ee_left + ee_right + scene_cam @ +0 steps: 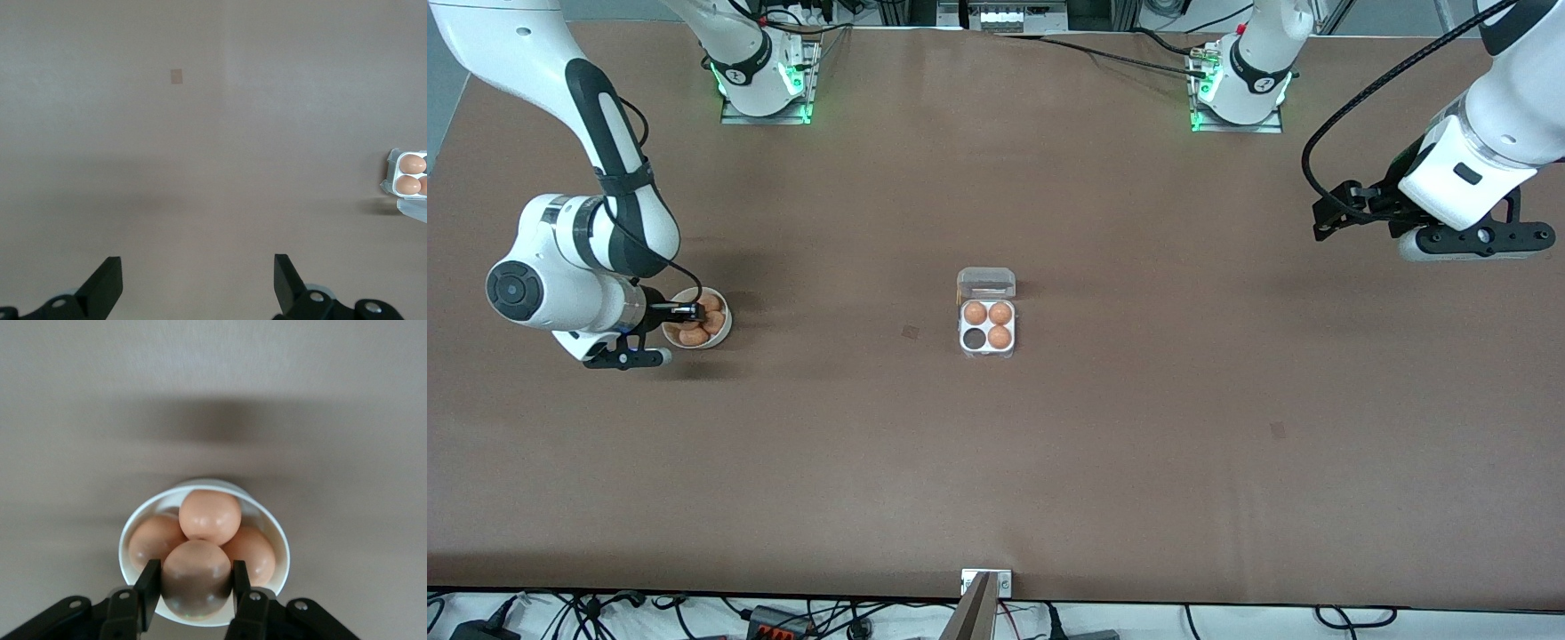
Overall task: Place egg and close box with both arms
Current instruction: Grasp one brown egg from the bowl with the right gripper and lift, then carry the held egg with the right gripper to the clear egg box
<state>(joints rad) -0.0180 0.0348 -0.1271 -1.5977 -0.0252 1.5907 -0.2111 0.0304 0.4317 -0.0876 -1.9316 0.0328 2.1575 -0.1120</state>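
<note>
The egg (197,577) lies at the rim of the white bowl (280,540), with my right gripper (197,581) shut on it, one finger on each side. Three more eggs (210,515) fill the bowl. In the front view the right gripper (685,311) reaches into that bowl (725,331) at the right arm's end of the table. The clear box (987,354) sits mid-table with its lid (986,283) open, three eggs inside and one cell (972,338) empty. My left gripper (198,280) hangs open with nothing between its fingers, waiting over the left arm's end (1325,218).
The box (390,175) shows at the edge of the left wrist view with three eggs visible. Small tape marks (910,332) dot the brown table (1138,444). A metal bracket (986,582) sits at the table edge nearest the front camera.
</note>
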